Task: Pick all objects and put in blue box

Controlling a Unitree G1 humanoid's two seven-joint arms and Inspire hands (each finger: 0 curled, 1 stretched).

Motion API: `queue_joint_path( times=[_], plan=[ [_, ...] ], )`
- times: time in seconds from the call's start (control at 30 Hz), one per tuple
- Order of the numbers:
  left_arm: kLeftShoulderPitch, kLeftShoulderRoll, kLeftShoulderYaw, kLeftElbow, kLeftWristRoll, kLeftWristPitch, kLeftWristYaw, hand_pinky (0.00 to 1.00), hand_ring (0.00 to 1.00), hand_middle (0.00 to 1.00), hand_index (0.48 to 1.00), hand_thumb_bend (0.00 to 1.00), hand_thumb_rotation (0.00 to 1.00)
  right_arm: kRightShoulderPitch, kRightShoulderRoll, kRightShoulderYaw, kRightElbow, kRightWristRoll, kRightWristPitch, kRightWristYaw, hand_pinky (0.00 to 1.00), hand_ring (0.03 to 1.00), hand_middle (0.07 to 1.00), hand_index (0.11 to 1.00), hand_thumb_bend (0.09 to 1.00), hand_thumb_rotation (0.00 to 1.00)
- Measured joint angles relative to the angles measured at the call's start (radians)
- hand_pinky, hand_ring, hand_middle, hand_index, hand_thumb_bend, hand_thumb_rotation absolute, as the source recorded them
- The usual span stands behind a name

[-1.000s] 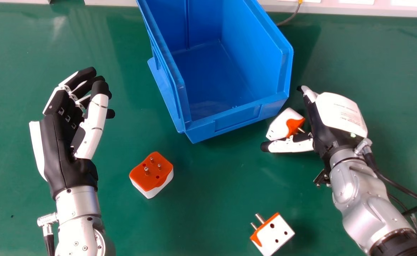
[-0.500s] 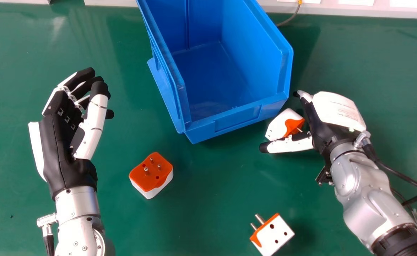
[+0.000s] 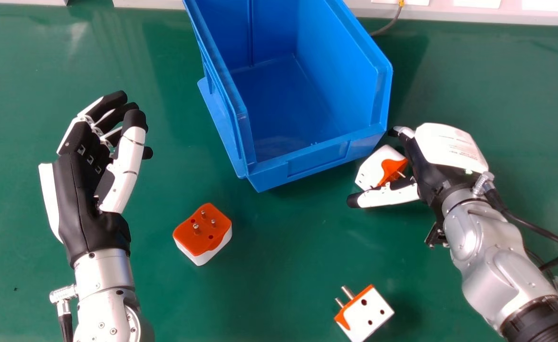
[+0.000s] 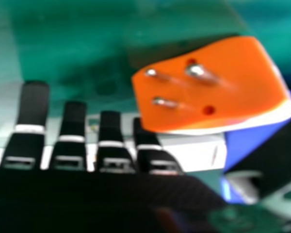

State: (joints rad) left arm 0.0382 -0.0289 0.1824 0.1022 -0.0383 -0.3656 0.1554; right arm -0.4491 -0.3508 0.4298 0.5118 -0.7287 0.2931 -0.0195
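My right hand [image 3: 426, 161] is beside a white and orange plug adapter [image 3: 373, 169], which lies between its thumb and its fingers by the front right corner of the blue box [image 3: 317, 164]. In the right hand view, the fingers of my right hand [image 4: 70, 141] are straight and the adapter's orange pin face [image 4: 233, 92] shows near them. A second adapter [image 3: 206, 231] lies pins up, left of centre. The third adapter [image 3: 367, 311] rests on its side near the bottom edge. Over the table's left part is my left hand [image 3: 86, 190], fingers relaxed and holding nothing.
The green table [image 3: 279, 266] extends all around the box, with open surface between the two loose adapters. A grey cable [image 3: 387, 27] lies behind the box's right side, by the pale ledge [image 3: 478, 13] along the back.
My right hand has shifted slightly toward the view's left and bottom, its fingertips coming closer to the adapter. The left hand and the adapters look almost unmoved.
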Motion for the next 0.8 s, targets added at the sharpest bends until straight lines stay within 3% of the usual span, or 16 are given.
queue_joint_path(
  times=[0.8],
  plan=[
    [0.001,0.000,0.001,-0.004,0.000,0.006,0.001,0.49,0.63,0.69,0.678,0.61,0.45,-0.006,-0.020,0.037,-0.001,-0.029,-0.004,0.012,0.73,0.788,0.824,0.804,0.944,0.62]
  ],
)
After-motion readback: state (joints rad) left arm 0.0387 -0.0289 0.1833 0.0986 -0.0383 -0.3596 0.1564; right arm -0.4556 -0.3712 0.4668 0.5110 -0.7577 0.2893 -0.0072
